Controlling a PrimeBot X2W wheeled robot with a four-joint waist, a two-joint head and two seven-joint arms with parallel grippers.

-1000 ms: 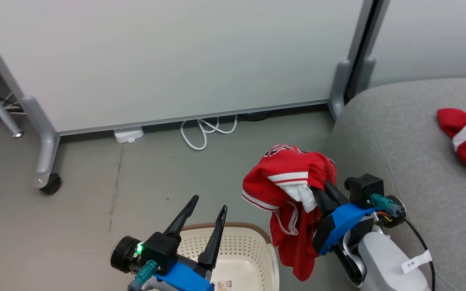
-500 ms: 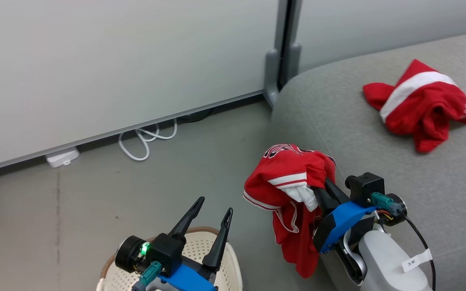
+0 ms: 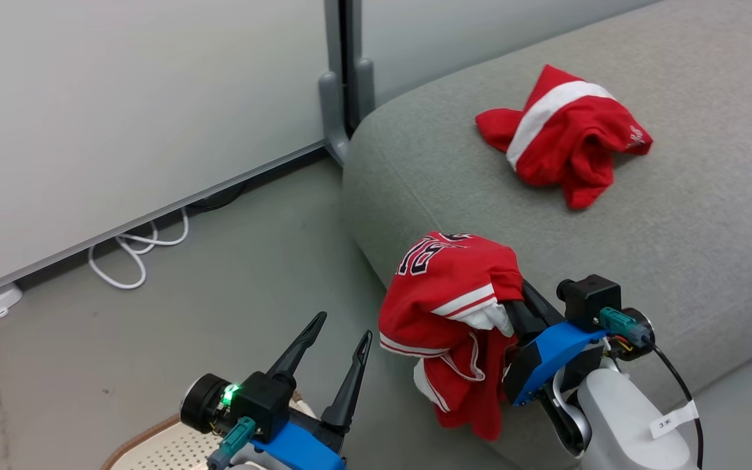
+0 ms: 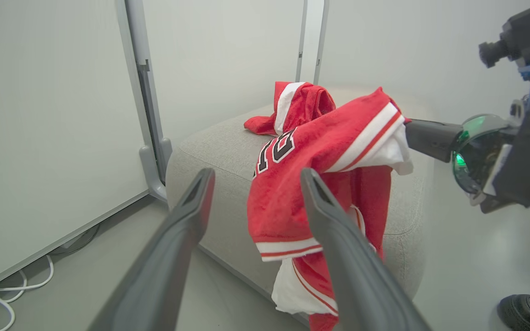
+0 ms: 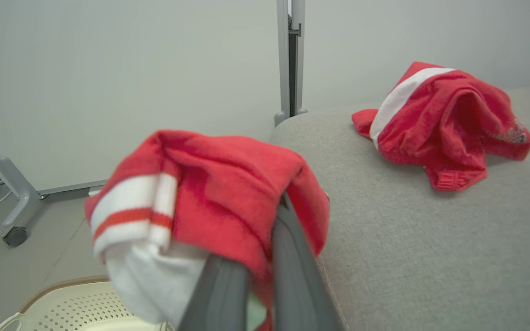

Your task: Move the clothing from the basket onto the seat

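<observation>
Shift: the head camera is swinging round, so the seat (image 3: 643, 274) is now taking up the upper right and centre of the head view, and the basket (image 3: 141, 436) is slipping into the bottom left corner. It is the view that is turning, not the things.
Jersey: the jersey (image 3: 448, 294) is hanging at lower centre, its black-and-white numerals now turning into sight. It is well clear of the basket and overlapping the seat's near edge in the head view.
Carrier: the right gripper (image 3: 516, 312) is clamping a bunched fold of the jersey, fingers pressed together on the cloth, as the right wrist view shows.
Spare arm: the left gripper (image 3: 340, 329) is hovering at lower left, fingers spread apart and carrying nothing.
Already delivered: a second red garment (image 3: 565, 153) is lying crumpled on the seat at upper right.
Backdrop: a white cable (image 3: 131, 261) is coiling on the floor under a pale partition (image 3: 121, 98) at upper left.
Meaning: the carry is probably nearing its end. Whether the jersey is over the cushion top is hard to judge.
</observation>
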